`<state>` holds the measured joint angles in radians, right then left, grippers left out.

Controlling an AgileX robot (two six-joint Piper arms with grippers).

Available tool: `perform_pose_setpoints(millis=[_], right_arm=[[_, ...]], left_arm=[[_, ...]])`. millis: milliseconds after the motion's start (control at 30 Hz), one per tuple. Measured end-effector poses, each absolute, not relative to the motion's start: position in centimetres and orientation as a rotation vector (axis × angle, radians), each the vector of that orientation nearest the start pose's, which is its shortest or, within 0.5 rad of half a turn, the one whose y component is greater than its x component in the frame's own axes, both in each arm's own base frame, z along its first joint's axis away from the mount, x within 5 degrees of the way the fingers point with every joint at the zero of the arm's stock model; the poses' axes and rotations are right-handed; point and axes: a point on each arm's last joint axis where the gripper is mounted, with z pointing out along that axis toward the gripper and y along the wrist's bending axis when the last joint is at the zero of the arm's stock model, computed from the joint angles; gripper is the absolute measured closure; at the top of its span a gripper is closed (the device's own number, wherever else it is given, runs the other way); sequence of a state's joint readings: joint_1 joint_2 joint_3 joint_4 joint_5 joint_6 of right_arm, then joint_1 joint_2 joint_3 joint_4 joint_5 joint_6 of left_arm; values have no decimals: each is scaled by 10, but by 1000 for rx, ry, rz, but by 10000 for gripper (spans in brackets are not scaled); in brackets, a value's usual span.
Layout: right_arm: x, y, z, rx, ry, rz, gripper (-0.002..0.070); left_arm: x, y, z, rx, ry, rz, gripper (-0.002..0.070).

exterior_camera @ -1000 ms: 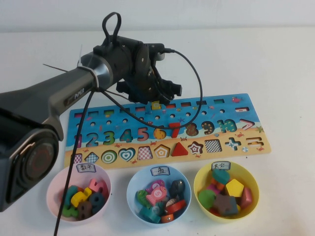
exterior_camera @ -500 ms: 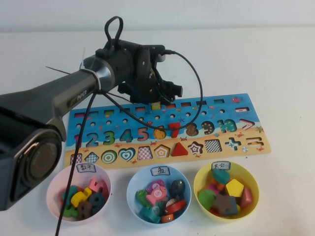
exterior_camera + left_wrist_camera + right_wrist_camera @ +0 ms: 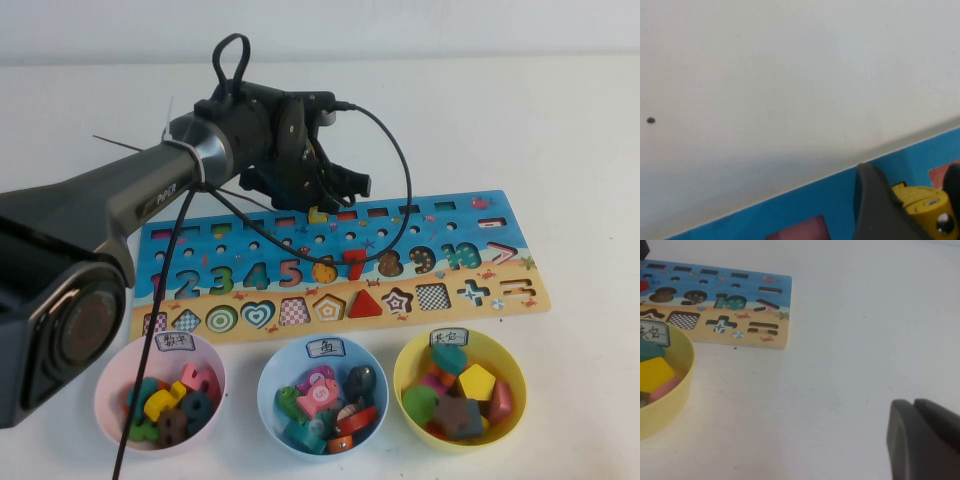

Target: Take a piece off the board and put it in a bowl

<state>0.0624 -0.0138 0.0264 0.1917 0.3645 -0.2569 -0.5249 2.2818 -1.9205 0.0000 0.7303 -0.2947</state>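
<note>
The long blue and sandy board (image 3: 440,255) lies across the table's middle. My left gripper (image 3: 318,203) hangs over the board's far row, closing on the small yellow piece (image 3: 317,213). In the left wrist view the piece (image 3: 926,210) sits between the dark fingers (image 3: 875,205), just above the blue board (image 3: 830,195). The light blue bowl (image 3: 268,385) with its white label stands in front of the board, filled with several pieces. My right gripper (image 3: 914,406) is shut and empty over bare table, to the right of the board (image 3: 715,285).
A pink bowl (image 3: 110,385) stands left of the blue bowl and a yellow bowl (image 3: 515,380) right of it, both holding several pieces. The yellow bowl's rim (image 3: 680,385) shows in the right wrist view. The left arm's black cable loops over the board.
The left arm has shifted slightly towards the board's far edge. The yellow piece now looks tilted and a little raised out of its slot.
</note>
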Motion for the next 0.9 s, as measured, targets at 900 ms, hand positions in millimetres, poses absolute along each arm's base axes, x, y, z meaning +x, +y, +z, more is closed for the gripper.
perform_pose_setpoints(millis=[900], right_arm=[[52,9,173,-177,1846,53,694]], left_arm=[[440,-256,188,287,2597,-321,463]])
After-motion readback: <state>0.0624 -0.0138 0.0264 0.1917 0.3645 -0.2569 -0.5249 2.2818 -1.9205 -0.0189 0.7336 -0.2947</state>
